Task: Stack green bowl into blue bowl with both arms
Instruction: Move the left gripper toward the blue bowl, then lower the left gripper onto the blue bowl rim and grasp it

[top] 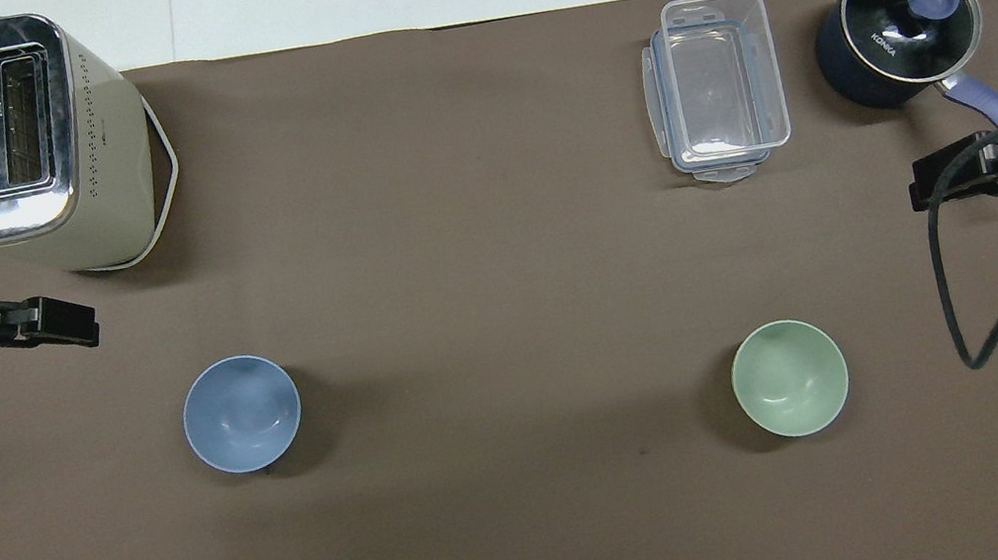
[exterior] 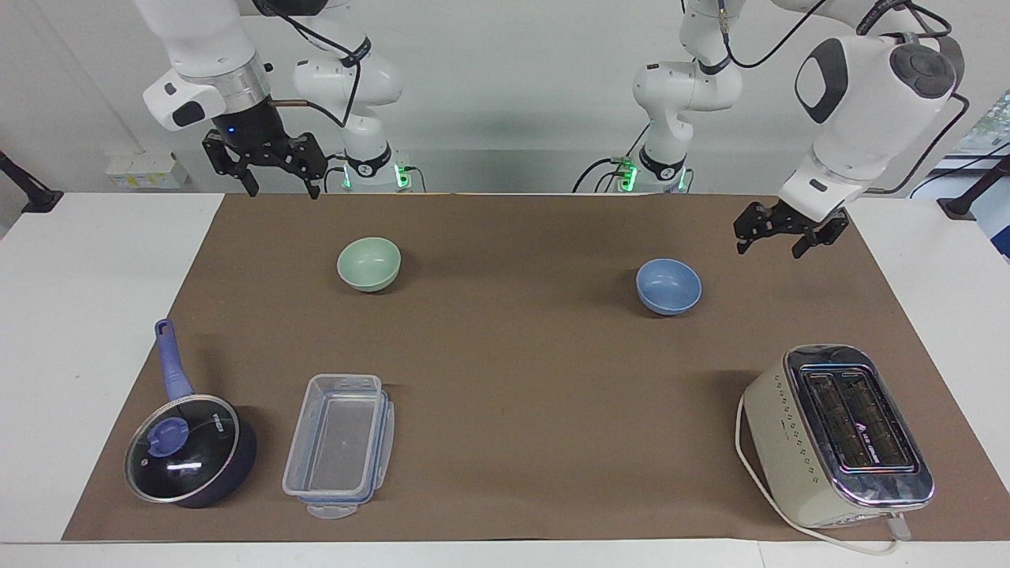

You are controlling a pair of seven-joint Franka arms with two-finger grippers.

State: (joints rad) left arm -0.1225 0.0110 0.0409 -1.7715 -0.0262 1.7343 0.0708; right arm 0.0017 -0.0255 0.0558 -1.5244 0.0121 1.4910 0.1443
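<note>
The pale green bowl stands upright and empty on the brown mat toward the right arm's end. The blue bowl stands upright and empty toward the left arm's end. The two bowls are far apart. My left gripper is open and empty in the air over the mat, between the blue bowl and the mat's edge at the left arm's end. My right gripper is open and empty; it waits high over the mat's edge at the right arm's end.
A cream toaster stands farther from the robots than the blue bowl. A clear plastic container and a dark blue lidded saucepan stand farther out than the green bowl.
</note>
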